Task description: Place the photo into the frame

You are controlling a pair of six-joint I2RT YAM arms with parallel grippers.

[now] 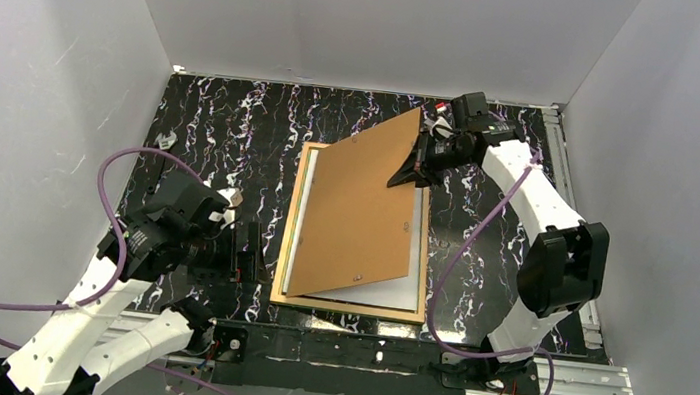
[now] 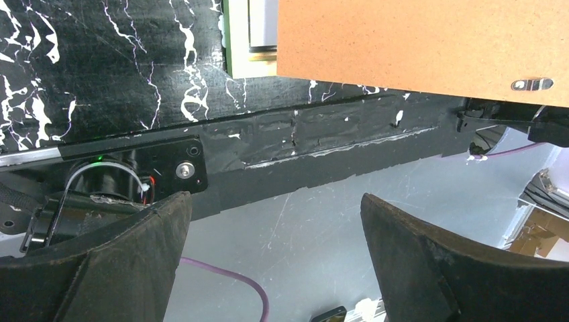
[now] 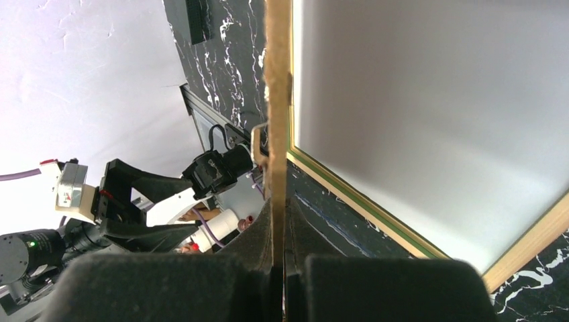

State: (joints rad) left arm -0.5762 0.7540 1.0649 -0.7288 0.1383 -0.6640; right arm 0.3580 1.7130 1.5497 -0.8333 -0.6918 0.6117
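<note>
The frame (image 1: 284, 240) lies face down in the middle of the table, its tan back edge up. The photo (image 1: 393, 289) lies inside it, plain white back up, mostly covered. My right gripper (image 1: 418, 166) is shut on the far right edge of the brown backing board (image 1: 365, 209) and holds it tilted over the frame. In the right wrist view the gripper (image 3: 278, 231) pinches the board's edge (image 3: 276, 100), with the photo (image 3: 436, 121) and the frame's green rim (image 3: 366, 204) beside it. My left gripper (image 1: 247, 250) is open and empty to the left of the frame, also seen in its wrist view (image 2: 276, 225).
The backing board carries a small metal turn clip (image 1: 357, 277) near its low corner, seen too in the left wrist view (image 2: 531, 84). White walls close three sides. A metal rail (image 1: 565, 380) runs along the near edge. A small white part (image 1: 166, 142) lies far left.
</note>
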